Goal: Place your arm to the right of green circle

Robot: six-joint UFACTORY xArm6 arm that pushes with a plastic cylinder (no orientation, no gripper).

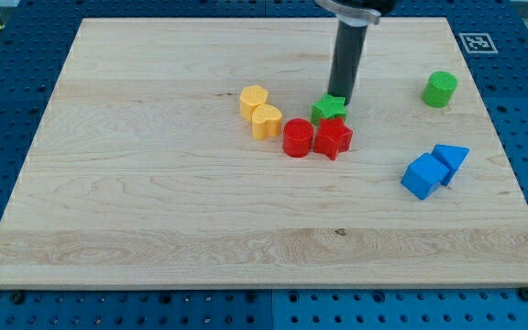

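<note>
So my tip point(342, 97) is sitting down on the wooden board point(154, 183), right at the top edge of the green star point(329, 108) — touching it or as good as. There's no pincer on this rig, only the straight dark rod, so nothing to call spread or pressed together.

The green circle point(439, 89) is well off to the view's right of my tip and a touch higher, near the board's right edge, with nothing next to it. It's a stubby cylinder standing upright on its flat end, axis pointing straight up, and being round it doesn't face any particular way.

Just below my tip, past the green star, the red star point(334, 138) and the red circle point(298, 137) sit side by side, touching. To the view's left of my tip there are two yellow blocks — a hexagon-ish one point(254, 99) and a heart-ish one point(266, 121) — pressed together. Down and to the right of my tip, the blue cube point(424, 176) and a blue triangle point(450, 159) touch each other.
</note>
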